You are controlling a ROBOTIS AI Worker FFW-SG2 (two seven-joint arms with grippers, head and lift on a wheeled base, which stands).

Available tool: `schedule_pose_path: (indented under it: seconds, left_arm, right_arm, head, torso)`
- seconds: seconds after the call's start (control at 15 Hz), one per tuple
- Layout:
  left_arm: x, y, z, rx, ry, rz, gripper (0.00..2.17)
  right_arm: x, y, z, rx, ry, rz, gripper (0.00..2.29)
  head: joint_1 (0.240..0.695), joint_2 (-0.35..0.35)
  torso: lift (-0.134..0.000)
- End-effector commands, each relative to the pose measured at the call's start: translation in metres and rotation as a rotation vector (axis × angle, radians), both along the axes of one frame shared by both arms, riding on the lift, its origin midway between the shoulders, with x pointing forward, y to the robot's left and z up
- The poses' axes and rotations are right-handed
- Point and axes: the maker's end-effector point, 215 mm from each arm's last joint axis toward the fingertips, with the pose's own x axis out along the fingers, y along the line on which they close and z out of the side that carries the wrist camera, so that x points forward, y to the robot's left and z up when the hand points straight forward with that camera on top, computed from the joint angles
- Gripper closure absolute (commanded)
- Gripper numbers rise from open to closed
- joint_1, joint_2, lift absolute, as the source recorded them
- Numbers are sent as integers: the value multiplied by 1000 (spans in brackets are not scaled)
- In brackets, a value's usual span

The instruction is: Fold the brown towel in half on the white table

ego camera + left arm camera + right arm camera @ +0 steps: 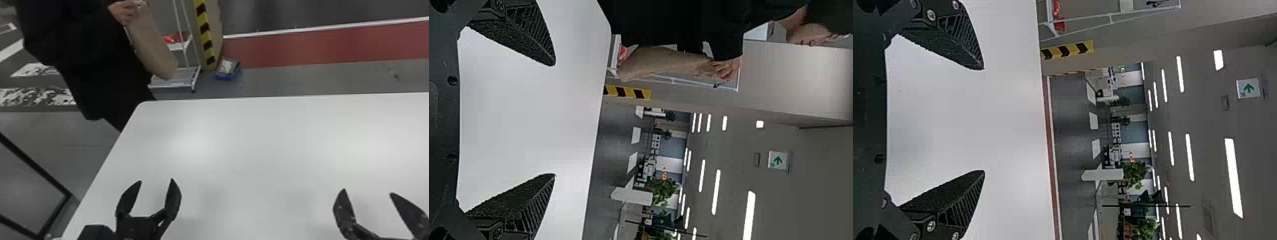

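Locate the brown towel before you command either arm. You cannot tell its position from here, so its direction from each gripper, its long axis and the nearer arm are all undetermined.

Use the present gripper positions as your reference. The left gripper (pixel 156 181) is over the near part of the white table (pixel 255 143), toward the table's left side edge. The right gripper (pixel 368 191) is well apart from it, over the near part toward the robot's right. Both point forward, toward the far edge. Each gripper is open, its two fingers spread with white tabletop between them, and neither grips anything.

Judge the task as at its start: no fold can be confirmed, and the step in hand is most likely to have the brown towel within reach. Once you have located it, determine which way its long axis runs relative to the line joining the grippers. If an edge lies parallel to that line, you can probably assign one corner to each arm. If it lies askew, match each corner to the nearer gripper first.

Caution: closing now would probably catch only air, and descending blind could press the fingertips against the tabletop
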Motion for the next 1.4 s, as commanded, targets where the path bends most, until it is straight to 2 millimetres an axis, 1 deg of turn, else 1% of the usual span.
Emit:
schedule_pose_path:
  seconds: [0.0, 0.33, 0.4, 0.6, 1.33]
  left_arm:
    - [0, 1, -1, -1, 2, 4, 83]
    - [1, -1, -1, -6, -1, 3, 83]
    - [0, -1, -1, -7, 0, 4, 83]
    - [-1, -3, 4, 4, -5, -1, 83]
    - [-5, -5, 4, 9, -3, -4, 83]
  right_arm:
    - [0, 0, 0, 0, 0, 0, 151]
    - [0, -1, -1, -1, 2, -1, 151]
    - [0, -1, 2, -1, -7, -1, 151]
    - [0, -4, 1, -4, -11, -2, 151]
    - [0, -5, -6, -3, 7, 0, 151]
  head:
    - [695, 264]
    - [695, 263]
    - [695, 262]
    - [695, 259]
    - [695, 252]
  torso:
    - [-126]
    - [-126]
    - [-126]
    - [-126]
    - [-126]
